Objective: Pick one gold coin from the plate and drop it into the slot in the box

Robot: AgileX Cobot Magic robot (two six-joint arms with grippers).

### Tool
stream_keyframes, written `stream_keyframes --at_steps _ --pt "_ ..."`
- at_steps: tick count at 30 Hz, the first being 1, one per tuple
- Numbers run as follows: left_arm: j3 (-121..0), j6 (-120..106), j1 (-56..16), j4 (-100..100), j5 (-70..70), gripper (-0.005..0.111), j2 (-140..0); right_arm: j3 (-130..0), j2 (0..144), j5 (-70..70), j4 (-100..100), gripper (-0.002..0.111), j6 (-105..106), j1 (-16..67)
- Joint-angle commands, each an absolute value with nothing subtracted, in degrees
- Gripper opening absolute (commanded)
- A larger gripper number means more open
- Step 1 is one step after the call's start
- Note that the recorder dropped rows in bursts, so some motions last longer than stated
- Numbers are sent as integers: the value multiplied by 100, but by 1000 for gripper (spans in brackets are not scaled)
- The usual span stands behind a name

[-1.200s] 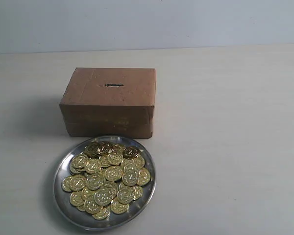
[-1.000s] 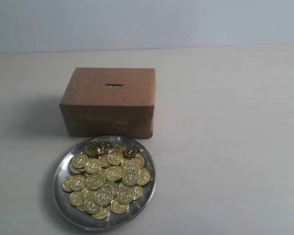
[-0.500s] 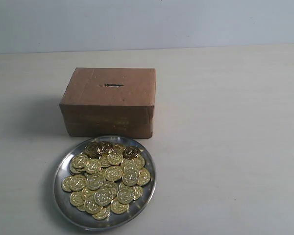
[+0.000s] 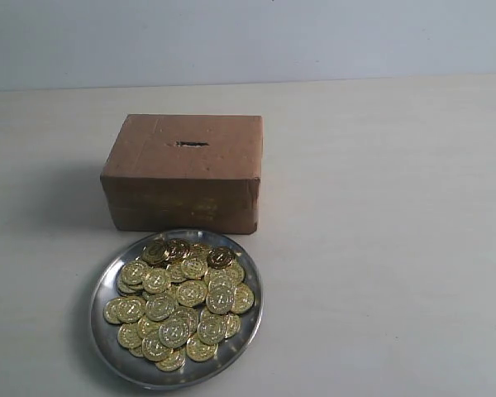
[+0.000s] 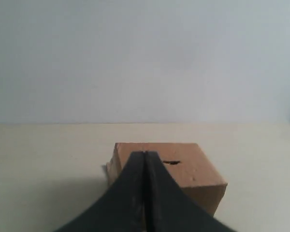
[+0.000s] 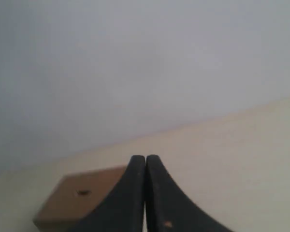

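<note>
Both pressed together, left end effector (image 5: 144, 157), right end effector (image 6: 145, 160); box (image 5: 197, 170) ahead, seemingly apart

Table (image 4: 397, 248): pale beige top, matte, plain, faint horizontal streaks. It filled most of the exterior view. Wall (image 4: 248, 41) behind it: flat pale blue-grey, uniform. Wall met table in one straight seam across the upper part of the exterior view, nearly level. Light was soft and diffuse, with no hard edges. A blurred shadow (image 4: 58, 194) lay on the table left of centre, and a darker one at the near left edge. Left wrist view showed the same wall above the same beige top, seam level. Right wrist view showed them too, seam tilted, wall shading darker toward one corner. The far table edge looked slightly brighter than the near part.
</note>
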State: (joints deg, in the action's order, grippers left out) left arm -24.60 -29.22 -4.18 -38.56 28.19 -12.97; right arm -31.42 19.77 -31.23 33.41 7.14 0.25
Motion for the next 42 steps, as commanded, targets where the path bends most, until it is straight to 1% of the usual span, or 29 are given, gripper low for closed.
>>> stream_keyframes --at_steps 1,3,6,10,12,19,24,28,38,40,42 --pt "-3503 -5196 -422 -4102 3844 0 -2782 -4362 3785 -4672 2967 0 2012 -1" --pt "-3847 -6145 -620 -4548 4143 0 -3578 -4702 4532 -4995 3088 0 2198 -1" --pt "-4179 -7745 -1076 -4920 4459 0 -4764 -4891 5521 -5042 3397 0 2648 125" --pt "-4478 -9418 -1901 -4652 4486 0 -6383 -4891 6631 -4962 3420 0 2930 600" --pt "-4617 -10030 -2178 -4366 4624 0 -7117 -4891 7075 -4975 3284 0 2944 834" --pt "-5142 -10341 -2820 -3568 4831 0 -8836 -4891 8101 -4970 3254 0 3185 1544" --pt "-5425 -10341 -3280 -2545 4791 0 -9592 -4891 8315 -4937 3265 0 3185 1805" --pt "-5553 -10341 -3608 -2240 4684 0 -9983 -4891 8314 -4959 3295 0 3185 1802" --pt "-5598 -9890 -4247 -1435 4489 0 -10312 -4891 8314 -4971 3400 0 3185 1802" --pt "-5598 -9846 -4337 -1358 4475 4 -10328 -4891 8314 -4971 3400 0 3185 1802" --pt "-5598 -9846 -4393 -1310 4435 12 -10331 -4891 8314 -4971 3400 0 3185 1802"
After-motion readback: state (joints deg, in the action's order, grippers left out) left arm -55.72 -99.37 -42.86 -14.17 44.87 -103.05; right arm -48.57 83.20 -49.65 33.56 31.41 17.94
